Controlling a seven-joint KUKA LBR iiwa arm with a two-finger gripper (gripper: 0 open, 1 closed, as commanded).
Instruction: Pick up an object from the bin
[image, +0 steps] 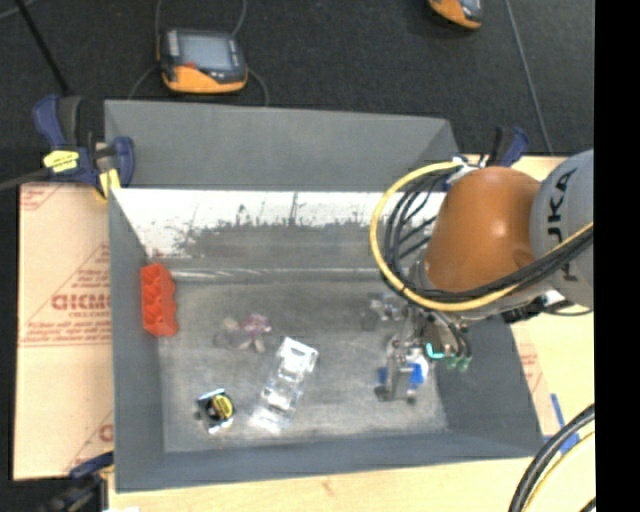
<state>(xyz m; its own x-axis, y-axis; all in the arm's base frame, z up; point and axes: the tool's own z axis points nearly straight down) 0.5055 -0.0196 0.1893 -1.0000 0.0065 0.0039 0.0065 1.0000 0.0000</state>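
My gripper (404, 378) is low over the bin floor at the right side, below the orange wrist cover. A small blue thing (413, 373) shows right at its tip; I cannot tell whether it is held or lies on the floor. A clear plastic piece (286, 379) lies to the left of the gripper, near the middle of the floor. A small grey-purple thing (246, 331) lies further left and a little farther back.
A red ridged block (158, 298) stands against the left wall. A small black and yellow tape measure (215, 408) lies in the front left corner. The arm and its cables cover the right rear part of the bin.
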